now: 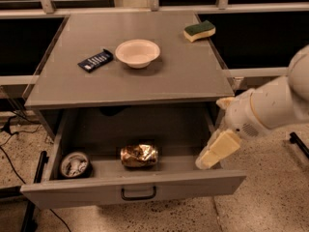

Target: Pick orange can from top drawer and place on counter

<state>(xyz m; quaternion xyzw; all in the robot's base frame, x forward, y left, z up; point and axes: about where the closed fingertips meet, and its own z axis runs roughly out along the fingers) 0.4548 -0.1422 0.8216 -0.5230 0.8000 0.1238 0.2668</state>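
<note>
Found the can (139, 155) lying on its side in the open drawer (72, 193), below the counter (183, 76). Saw the gripper (217, 151) at the drawer's right wall (opening impossible to tell). Risked bumping that wall, or nudging the can into rolling.

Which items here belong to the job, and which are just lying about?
Job: shiny orange-gold can in open grey top drawer; flat grey counter; cream gripper over drawer's right end.
Lying about: white round bowl, dark blue packet, yellow-green sponge, round dark container.
</note>
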